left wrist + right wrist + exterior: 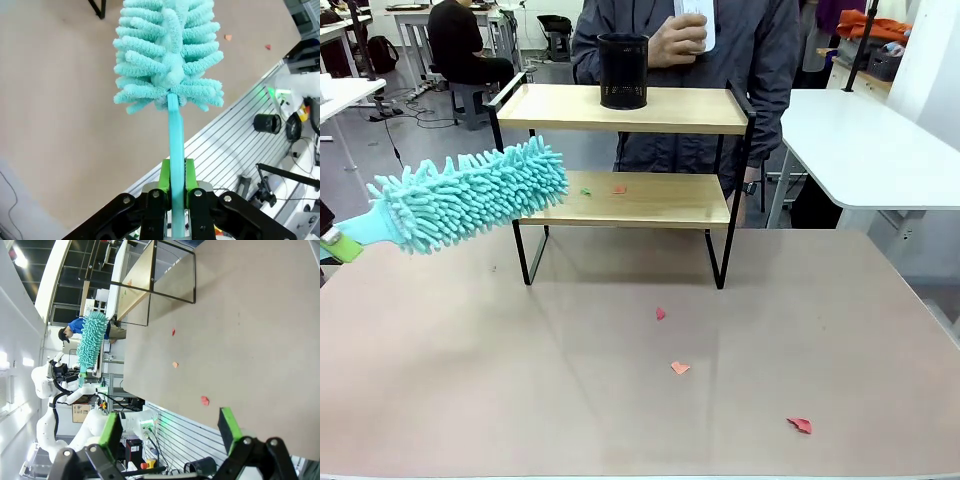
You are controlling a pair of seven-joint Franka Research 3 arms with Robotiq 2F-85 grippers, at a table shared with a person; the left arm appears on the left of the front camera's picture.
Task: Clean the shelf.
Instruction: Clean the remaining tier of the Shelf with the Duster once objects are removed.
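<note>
With my left pincer (170, 180) clamped on the duster (470, 200), whose head is at the left end of the shelf (630, 205) at upper centre, a high sweep could topple the black cup (623, 70) on top.

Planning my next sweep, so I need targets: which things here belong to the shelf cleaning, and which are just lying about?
Job: shelf; teal duster, gripped in the left pincer; red scrap and green scrap on the lower board; black mesh cup on the top board.
Lying about: three reddish scraps on the brown table; white side table.
</note>
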